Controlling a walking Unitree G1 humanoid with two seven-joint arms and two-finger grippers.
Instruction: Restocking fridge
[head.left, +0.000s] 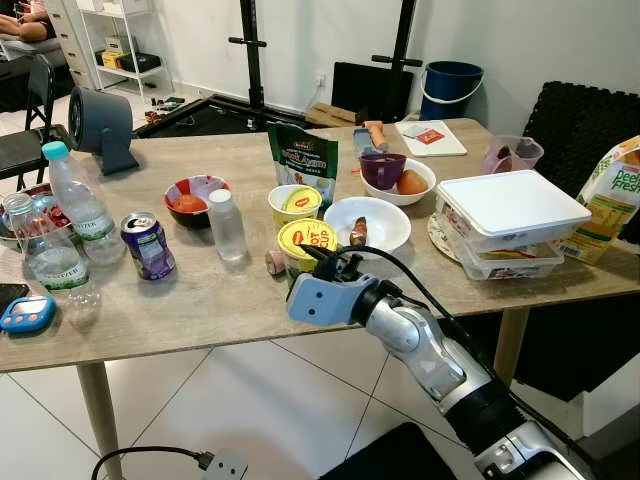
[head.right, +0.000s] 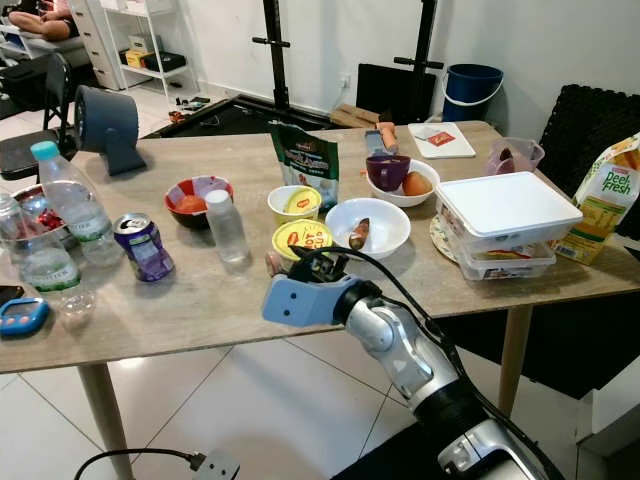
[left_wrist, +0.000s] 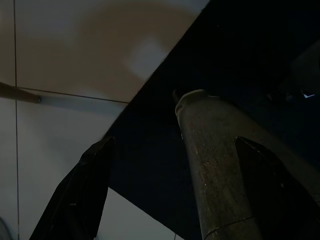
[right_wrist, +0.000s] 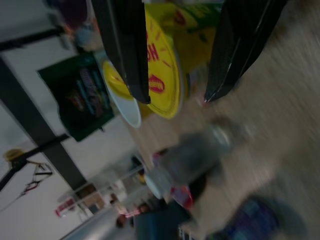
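Head views: right gripper (head.left: 322, 256) at table edge, fingers spread, grasping nothing; round yellow-lidded cup (head.left: 305, 240) just ahead, untouched.
Right wrist view: same cup (right_wrist: 162, 65) between open fingers (right_wrist: 127, 45).
Left wrist view: left gripper (left_wrist: 165, 190) idle, fingers apart, floor beyond.
Restocking seems barely begun; food not yet moved.

Table (head.left: 200, 300): matt pale wood-grain top; cup (head.left: 303, 242): glossy yellow foil lid; bottle (head.left: 226, 226): clear smooth plastic; can (head.left: 148, 245): shiny purple metal; container (head.left: 510, 210): white matt plastic lid; bowl (head.left: 385, 225): glossy white.
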